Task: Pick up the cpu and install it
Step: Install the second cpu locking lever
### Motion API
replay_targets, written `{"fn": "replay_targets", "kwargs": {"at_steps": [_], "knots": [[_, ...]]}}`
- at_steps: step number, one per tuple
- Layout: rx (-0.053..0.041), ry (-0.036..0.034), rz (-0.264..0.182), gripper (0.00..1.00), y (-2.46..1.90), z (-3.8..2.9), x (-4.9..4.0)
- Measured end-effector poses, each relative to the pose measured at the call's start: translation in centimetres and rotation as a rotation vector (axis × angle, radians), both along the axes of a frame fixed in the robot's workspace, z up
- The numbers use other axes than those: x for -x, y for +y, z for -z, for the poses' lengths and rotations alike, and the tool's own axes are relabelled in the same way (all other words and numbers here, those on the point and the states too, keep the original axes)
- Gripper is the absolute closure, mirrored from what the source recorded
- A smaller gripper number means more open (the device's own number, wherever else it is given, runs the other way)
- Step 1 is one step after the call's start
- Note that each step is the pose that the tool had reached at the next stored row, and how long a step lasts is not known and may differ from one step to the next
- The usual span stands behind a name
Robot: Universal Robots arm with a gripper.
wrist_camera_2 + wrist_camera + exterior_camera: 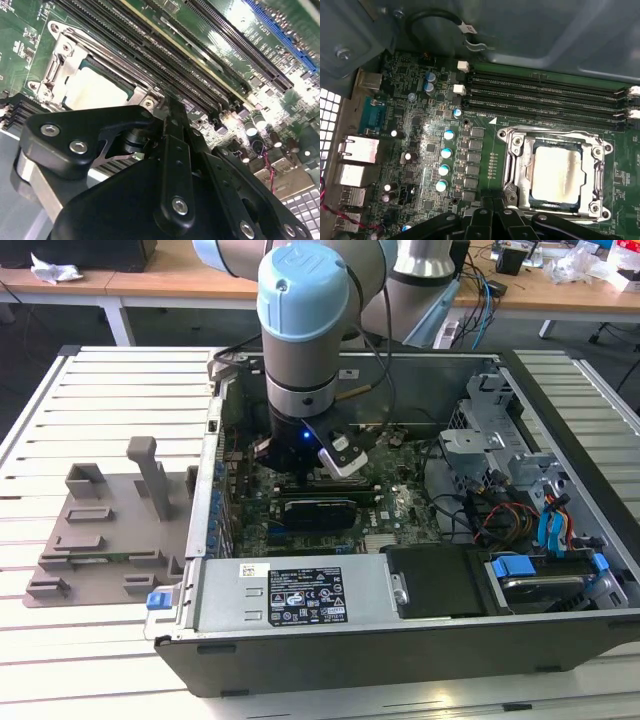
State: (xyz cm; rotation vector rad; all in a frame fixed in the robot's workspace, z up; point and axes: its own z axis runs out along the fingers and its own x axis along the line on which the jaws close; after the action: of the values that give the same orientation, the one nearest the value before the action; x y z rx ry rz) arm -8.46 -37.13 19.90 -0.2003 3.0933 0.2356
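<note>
**CPU seated in socket; claw just above the board**

CPU (556, 173) lay flat inside the metal socket frame (511, 165) on the green motherboard (420, 150), its pale silver top bare; it also showed in the second wrist view (95, 91). It appeared level, with no corner riding up on the frame, so placement looked done or nearly so.

Claw (167, 107) hung close over the board beside the socket, near the memory slots (545, 95). Its fingers looked drawn together with nothing between them, and they were apart from the chip. In the exterior view the claw (312, 468) sat deep inside the open computer case (420, 640), under the arm's blue-capped wrist.

Judgement on doing this step well: keep any motion vertical and slow near the socket, avoid dragging across the chip's top, and confirm the chip sits square in the frame.

Surroundings: capacitors (447, 152) stood in a row beside the socket; rear ports (357, 150) lined the board edge. Case walls, the drive cage (490, 430) and loose cables (500, 515) crowded the arm's path. Grey holder block (100, 530) sat on the slatted bench (40, 440), outside the case on the exterior view's left.
</note>
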Motion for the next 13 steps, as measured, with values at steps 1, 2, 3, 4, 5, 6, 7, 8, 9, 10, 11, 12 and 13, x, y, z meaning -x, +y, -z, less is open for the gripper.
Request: {"fn": "replay_targets", "kwargs": {"at_steps": [1, 2, 3, 4, 5, 6, 7, 8, 9, 10, 11, 12, 13], "knots": [[0.0001, 0.0001, 0.000, 0.89, -0.01, 0.07, 0.00], [0.0002, 0.0000, 0.000, 0.89, -0.03, 0.07, 0.00], [0.0056, -0.0001, 0.000, 0.89, -0.04, 0.05, 0.00], [0.0173, -0.0004, 0.000, 0.89, -0.02, -0.18, -0.01], [0.0243, -0.0003, 0.000, 0.89, -0.03, -0.50, -0.01], [0.0286, -0.0001, 0.000, 0.89, -0.04, -0.86, -0.02], [0.0352, -0.0001, 0.000, 0.89, 0.01, -1.35, -0.11], [0.0413, 0.0001, 0.000, 0.89, 0.11, -1.61, -0.41], [0.0461, 0.0005, 0.000, 0.89, 0.24, -1.67, -0.75], [0.0495, 0.0012, 0.000, 0.89, 0.35, -1.68, -1.09], [0.0519, 0.0017, 0.000, 0.89, 0.43, -1.69, -1.35], [0.0538, 0.0025, 0.000, 0.89, 0.52, -1.70, -1.64], [0.0560, 0.0038, 0.000, 0.89, 0.69, -1.70, -2.15]]}}
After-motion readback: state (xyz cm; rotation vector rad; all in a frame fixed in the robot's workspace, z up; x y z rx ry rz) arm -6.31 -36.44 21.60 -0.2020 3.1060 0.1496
